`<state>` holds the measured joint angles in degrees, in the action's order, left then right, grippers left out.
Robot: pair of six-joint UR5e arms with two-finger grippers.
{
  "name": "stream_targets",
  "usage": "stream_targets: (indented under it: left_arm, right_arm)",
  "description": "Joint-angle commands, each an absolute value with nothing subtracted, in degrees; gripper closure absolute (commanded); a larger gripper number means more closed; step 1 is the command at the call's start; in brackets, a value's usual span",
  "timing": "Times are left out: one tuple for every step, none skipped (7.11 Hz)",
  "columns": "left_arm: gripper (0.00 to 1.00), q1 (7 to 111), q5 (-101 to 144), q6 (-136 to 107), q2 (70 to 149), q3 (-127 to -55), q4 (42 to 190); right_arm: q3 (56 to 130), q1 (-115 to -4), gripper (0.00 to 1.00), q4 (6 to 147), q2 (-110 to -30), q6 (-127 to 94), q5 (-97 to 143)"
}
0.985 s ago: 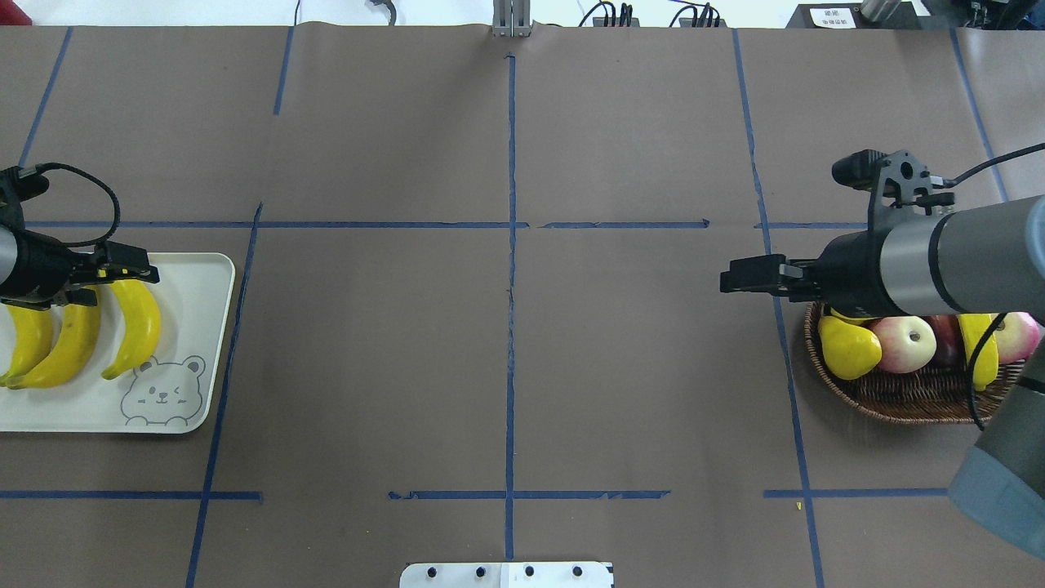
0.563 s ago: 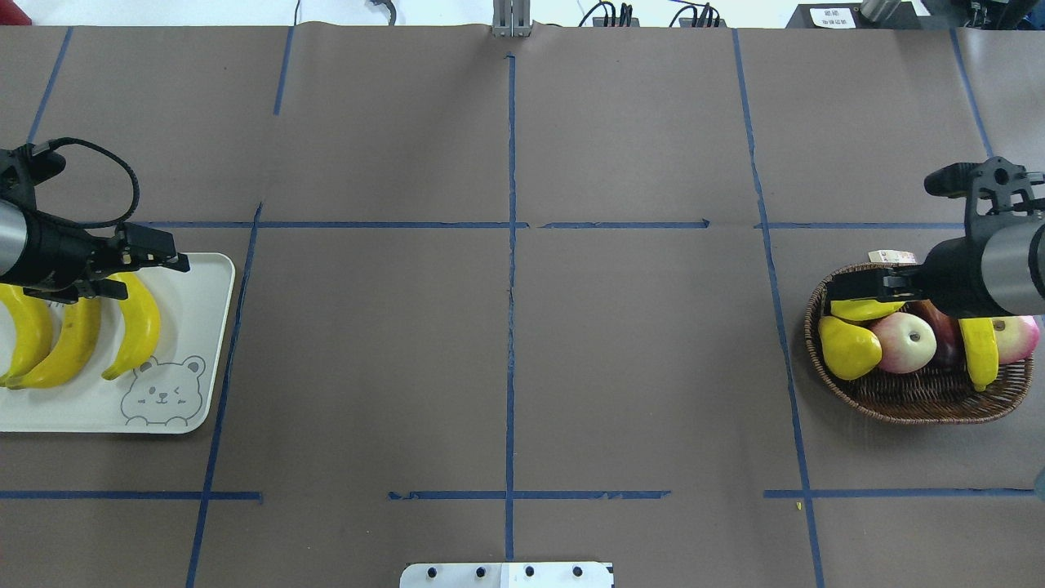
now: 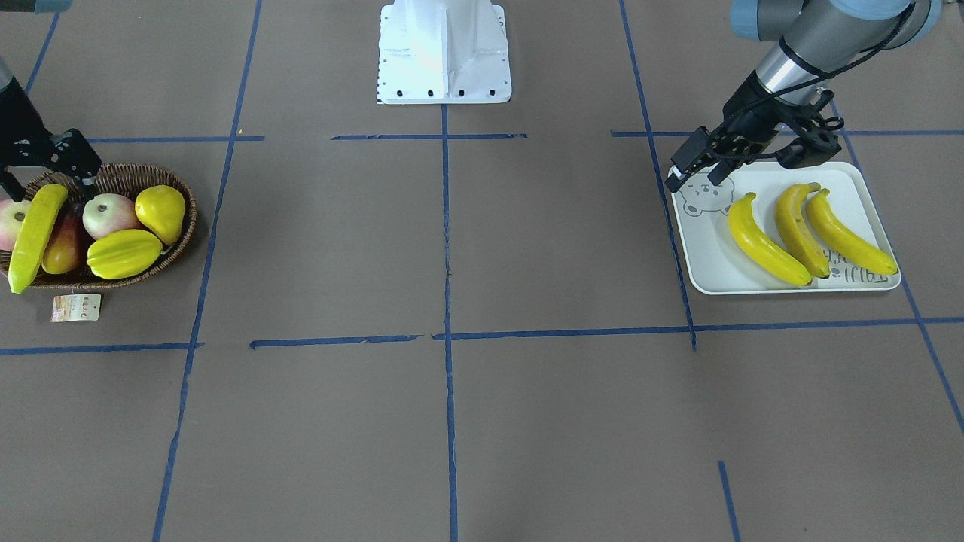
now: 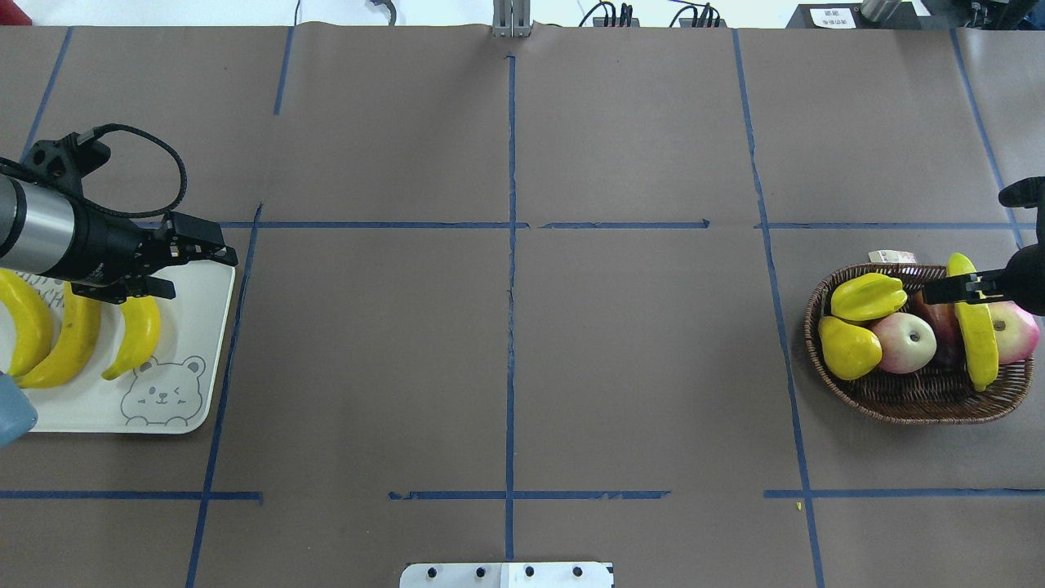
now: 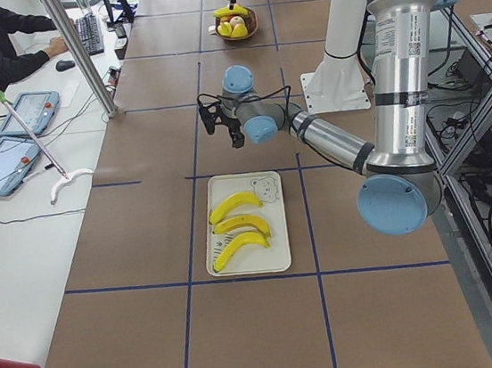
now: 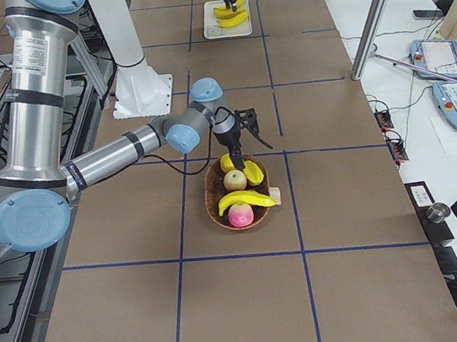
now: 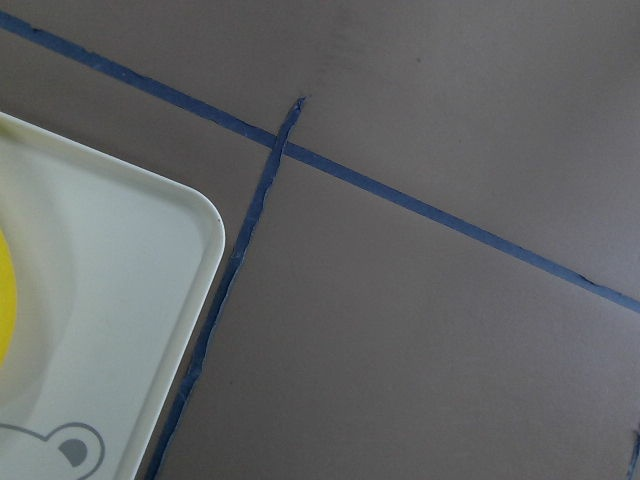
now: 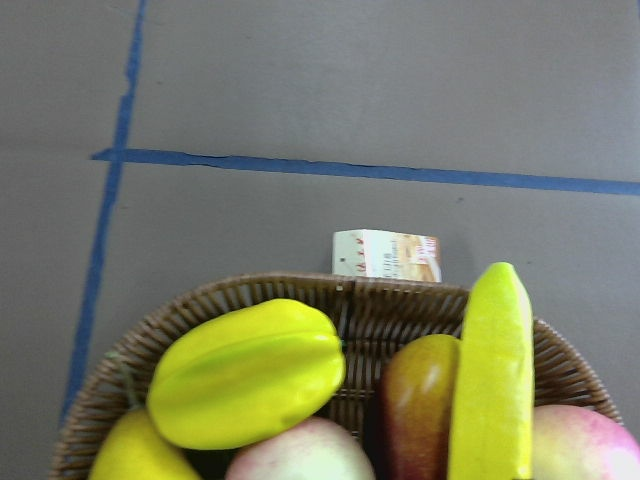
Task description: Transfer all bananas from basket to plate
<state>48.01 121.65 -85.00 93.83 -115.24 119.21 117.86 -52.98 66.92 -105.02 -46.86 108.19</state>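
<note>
A: What do you lose in the front view?
B: Your right gripper, half hidden at the frame; its jaws cannot be told.
A: Overhead?
B: Left gripper, jaws spread, empty, over the plate at the table's left edge, three bananas on it. Fourth banana lies in the basket, right edge.

Colour log: worktop, tray, basket.
Brown paper worktop, blue tape grid; white rectangular tray, grey bear-face print, three bright-yellow curved bananas; dark-brown woven wicker basket: glossy yellow banana, ridged yellow-green starfruit, pink-red round apple.
</note>
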Motion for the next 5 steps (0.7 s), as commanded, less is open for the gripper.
stream_targets:
  left_arm:
    - [0.0, 47.5, 121.6, -85.4, 94.8, -115.1, 119.1]
    - [0.0, 47.4, 121.6, -85.4, 95.0, -115.1, 119.1]
    - [0.0, 46.6, 121.6, -85.4, 95.1, -115.1, 119.1]
    - [0.0, 46.3, 121.6, -85.4, 95.4, -115.1, 119.1]
    - [0.0, 46.3, 121.6, -85.4, 95.4, -115.1, 119.1]
  right_arm:
    - [116.0, -53.5, 0.0, 71.1, -106.5, -46.8, 105.2]
    - [116.4, -53.5, 0.0, 75.1, -106.2, -47.5, 104.8]
    - [116.4, -53.4, 0.0, 76.7, -106.1, -47.5, 104.7]
    - [116.5, -52.3, 0.0, 80.0, -105.3, -47.5, 104.8]
    - [116.6, -51.9, 0.0, 80.5, -105.1, -47.5, 104.9]
